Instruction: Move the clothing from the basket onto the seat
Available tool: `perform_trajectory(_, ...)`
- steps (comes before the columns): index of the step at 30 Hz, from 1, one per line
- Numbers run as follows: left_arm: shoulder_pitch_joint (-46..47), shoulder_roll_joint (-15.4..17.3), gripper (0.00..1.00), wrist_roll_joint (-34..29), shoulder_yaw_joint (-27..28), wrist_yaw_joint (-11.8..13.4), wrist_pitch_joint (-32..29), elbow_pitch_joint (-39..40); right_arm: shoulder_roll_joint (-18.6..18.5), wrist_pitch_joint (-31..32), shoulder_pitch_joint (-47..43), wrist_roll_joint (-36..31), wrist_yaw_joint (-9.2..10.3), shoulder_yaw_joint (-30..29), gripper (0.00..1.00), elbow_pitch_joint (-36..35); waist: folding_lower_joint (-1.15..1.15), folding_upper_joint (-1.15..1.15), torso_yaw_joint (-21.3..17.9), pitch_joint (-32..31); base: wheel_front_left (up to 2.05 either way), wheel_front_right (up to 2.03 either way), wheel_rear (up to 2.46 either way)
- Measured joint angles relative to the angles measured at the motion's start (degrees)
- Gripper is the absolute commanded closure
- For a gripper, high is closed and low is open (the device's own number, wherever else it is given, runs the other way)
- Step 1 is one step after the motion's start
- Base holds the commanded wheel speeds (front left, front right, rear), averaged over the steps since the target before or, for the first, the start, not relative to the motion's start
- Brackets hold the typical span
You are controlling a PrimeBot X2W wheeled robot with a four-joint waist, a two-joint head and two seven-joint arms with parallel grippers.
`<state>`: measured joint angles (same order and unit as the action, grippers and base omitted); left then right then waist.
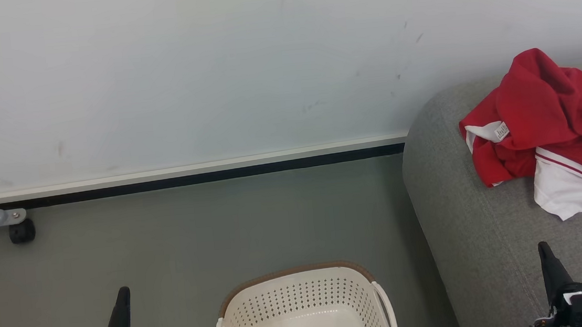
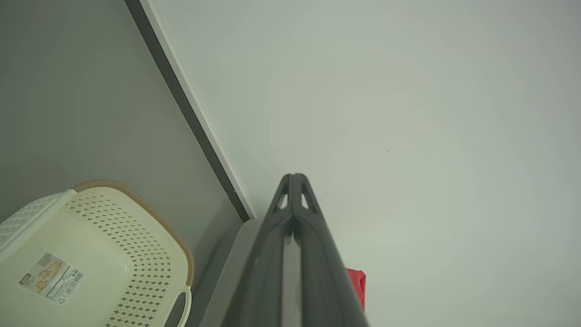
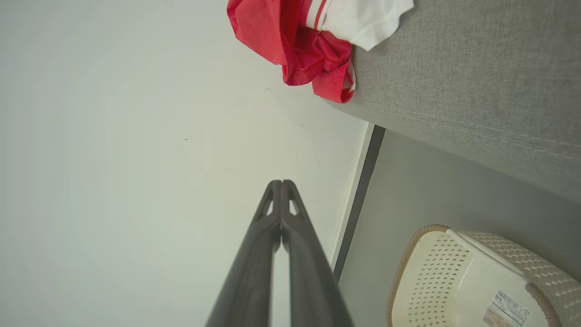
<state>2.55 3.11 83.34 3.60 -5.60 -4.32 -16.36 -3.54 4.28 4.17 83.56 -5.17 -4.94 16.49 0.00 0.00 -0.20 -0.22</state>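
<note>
Clothing (image 1: 544, 109): I see it heaped on the seat (image 1: 478, 252).
Basket (image 1: 303, 299): beside the seat.
Left gripper (image 1: 122, 293): jaws closed, empty.
Right gripper (image 1: 543, 248): jaws closed, empty.

The basket (image 1: 302, 295) is smooth cream plastic with a soft sheen, its rim (image 1: 295, 270) moulded to look like brown wicker, and a paper label (image 2: 51, 277) is stuck to its floor. The clothing (image 1: 544, 109) is soft, matt red and white cloth. The seat (image 1: 465, 232) is coarse grey woven fabric with stitched seams. The floor (image 1: 171, 237) looks smooth and matt, and the wall (image 1: 183, 73) matt and lightly scuffed. The left gripper (image 2: 294, 178) and right gripper (image 3: 281, 184) look like dark matt plastic.
</note>
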Motion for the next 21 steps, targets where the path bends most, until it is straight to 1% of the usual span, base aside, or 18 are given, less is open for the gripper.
perform_trajectory(11, 1.94, -0.57, 1.00, 7.58, 1.57, -1.31, -2.20, -0.56, 0.91, 2.22, 0.87, 7.80, -1.66, -2.63, 1.00, 0.64, 0.00, 0.00, 0.20, 0.32, 0.00, 0.00, 0.00)
perform_trajectory(21, 2.08, -0.64, 1.00, 8.31, 1.62, -1.51, -2.20, -0.58, 0.98, 2.22, 1.11, 7.87, -1.72, -2.70, 1.00, 0.64, 0.00, 0.00, 0.20, 0.32, 0.00, 0.00, 0.00)
